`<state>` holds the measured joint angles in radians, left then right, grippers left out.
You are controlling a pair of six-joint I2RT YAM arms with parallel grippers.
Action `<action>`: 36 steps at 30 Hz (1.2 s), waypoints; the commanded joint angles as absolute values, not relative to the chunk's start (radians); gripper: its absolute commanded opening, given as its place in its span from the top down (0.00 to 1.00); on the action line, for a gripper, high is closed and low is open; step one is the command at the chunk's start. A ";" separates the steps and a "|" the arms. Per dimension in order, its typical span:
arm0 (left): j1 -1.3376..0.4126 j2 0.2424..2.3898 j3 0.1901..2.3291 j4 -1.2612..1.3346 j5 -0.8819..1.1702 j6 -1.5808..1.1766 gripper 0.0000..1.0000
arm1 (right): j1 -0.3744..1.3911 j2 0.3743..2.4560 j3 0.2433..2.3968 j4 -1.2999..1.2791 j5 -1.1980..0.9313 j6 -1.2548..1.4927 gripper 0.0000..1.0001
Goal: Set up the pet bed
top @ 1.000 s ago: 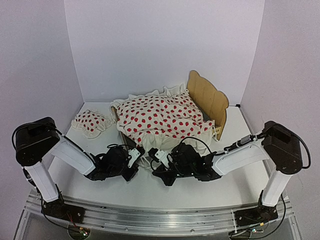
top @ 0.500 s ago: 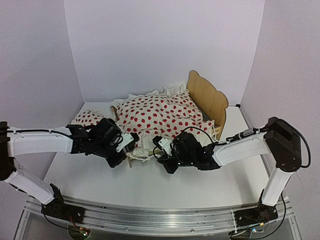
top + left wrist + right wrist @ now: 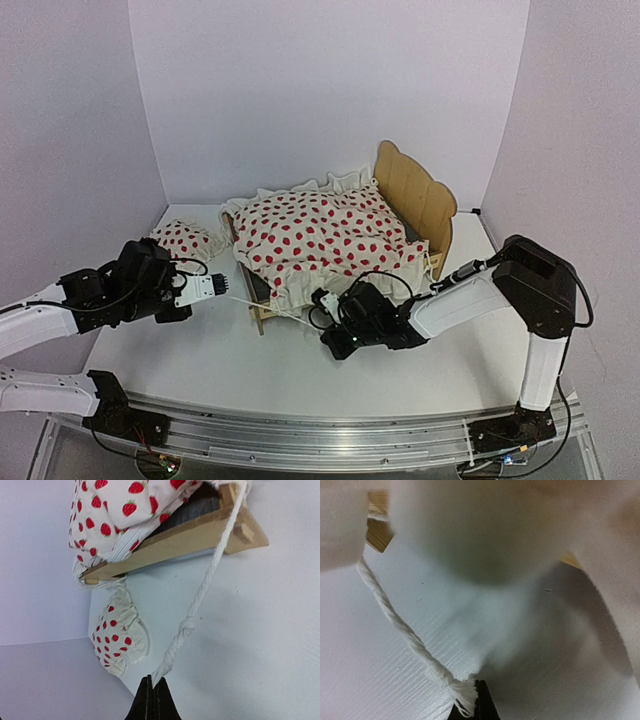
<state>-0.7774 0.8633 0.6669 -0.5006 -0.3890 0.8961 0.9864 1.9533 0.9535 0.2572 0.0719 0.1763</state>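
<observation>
The pet bed (image 3: 415, 195) is a light plywood frame with a wavy headboard, standing at the back middle of the table. A white red-dotted blanket (image 3: 325, 235) covers it. My left gripper (image 3: 222, 286) is left of the bed's near corner, shut on a white twisted cord (image 3: 200, 600). The cord runs taut from the jaws up to the wooden foot rail (image 3: 170, 545). My right gripper (image 3: 326, 302) sits low at the bed's near side, under the blanket's edge. It is shut on the frayed end of a white cord (image 3: 400, 625) that leads to a wooden corner (image 3: 377, 532).
A small red-dotted pillow (image 3: 180, 240) lies on the table left of the bed, just behind my left arm. White walls close in the back and both sides. The blanket's ruffled hem (image 3: 485, 535) hangs blurred right above my right gripper.
My left arm has swung out to the left, away from the bed, drawing the cord out straight. My right gripper has crept a little closer in under the blanket's near edge.
</observation>
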 commanded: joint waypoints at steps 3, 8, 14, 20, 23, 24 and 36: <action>-0.574 0.770 0.614 -0.351 -0.396 1.155 1.00 | 0.973 2.028 0.999 0.225 0.071 0.230 1.00; -0.424 0.822 0.667 -0.309 -0.336 1.163 1.00 | 0.941 2.043 1.006 0.225 0.068 0.269 1.00; -0.319 0.852 0.684 -0.289 -0.265 1.179 1.00 | 0.902 2.012 0.947 0.225 0.086 0.299 1.00; -0.295 0.893 0.705 -0.267 -0.244 1.164 1.00 | 0.897 2.009 0.932 0.225 0.087 0.299 1.00; -0.295 0.899 0.744 -0.336 -0.186 1.129 1.00 | 0.898 2.012 0.963 0.189 0.057 0.308 1.00; -0.298 0.898 0.775 -0.397 -0.128 1.095 1.00 | 0.907 2.014 0.992 0.153 0.032 0.301 1.00; -0.868 1.136 0.850 -0.762 0.172 0.584 0.98 | 1.062 1.911 1.007 0.056 -0.109 0.225 0.75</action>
<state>-0.7837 1.0228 0.8926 -0.6247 0.0705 0.7211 1.0516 1.9879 1.0418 0.1718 -0.0519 0.2215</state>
